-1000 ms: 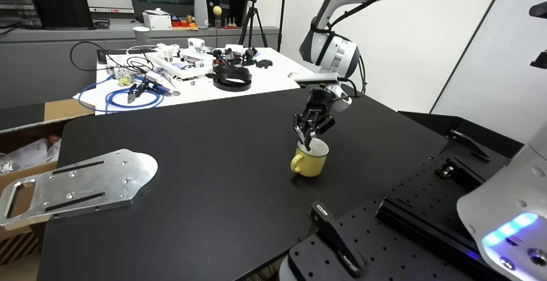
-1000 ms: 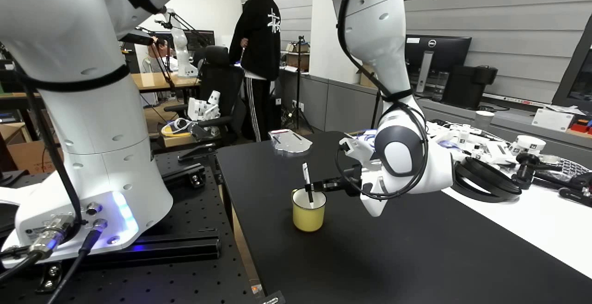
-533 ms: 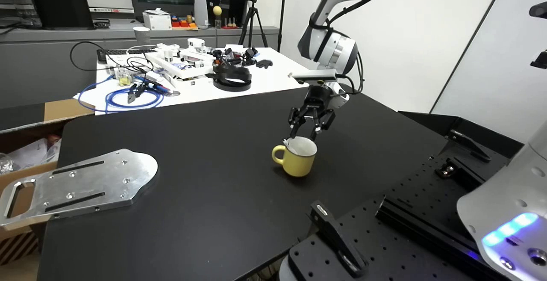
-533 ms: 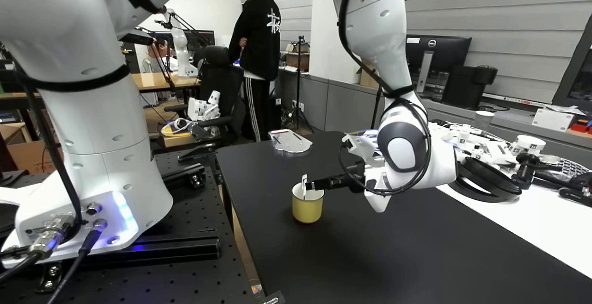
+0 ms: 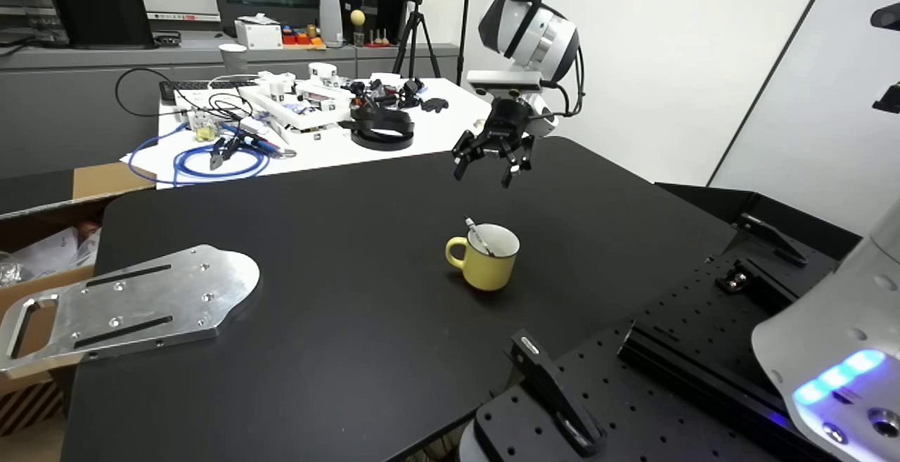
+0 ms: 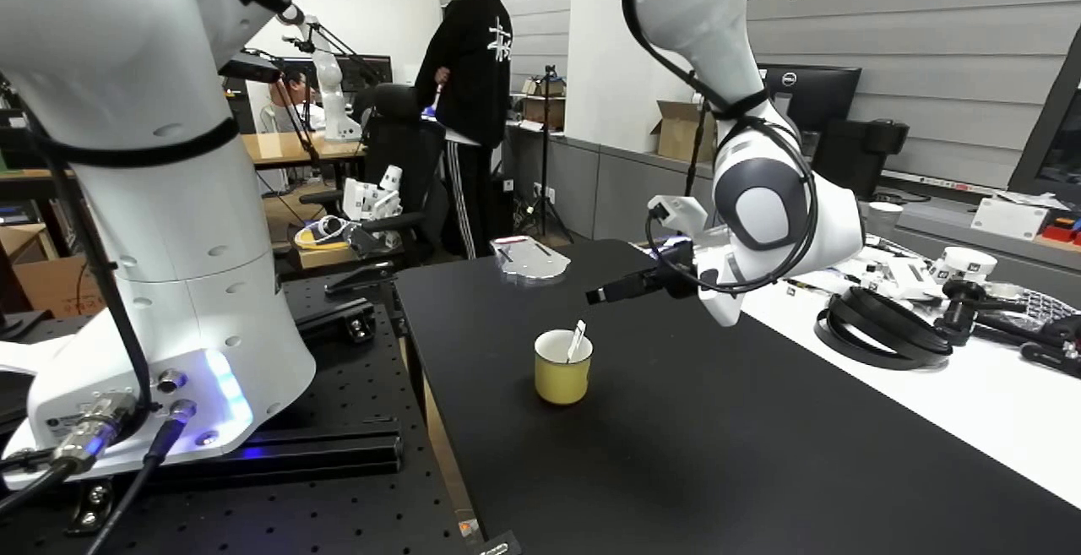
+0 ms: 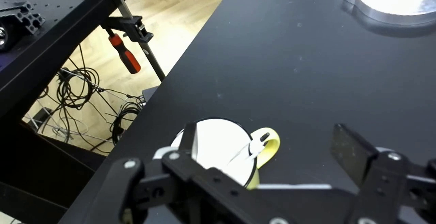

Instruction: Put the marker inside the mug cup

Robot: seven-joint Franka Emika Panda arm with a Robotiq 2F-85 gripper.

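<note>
Wrist view: gripper (image 7: 269,144) fingers (image 7: 352,155) spread, nothing held. Marker (image 5: 479,235) slants inside mug (image 5: 487,273), leaning toward handle (image 7: 270,154), top end protruding. Judged light, stiff, slick-barrelled, hardly fragile; any grasp best at that exposed end. Lower tip washed out; seating on bottom uncertain.

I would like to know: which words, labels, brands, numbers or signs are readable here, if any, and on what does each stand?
"DELL": on the black monitor.
White sign on the black sweatshirt: not legible.
Any print on the marker or the white strip: too small or blurred to read.
</note>
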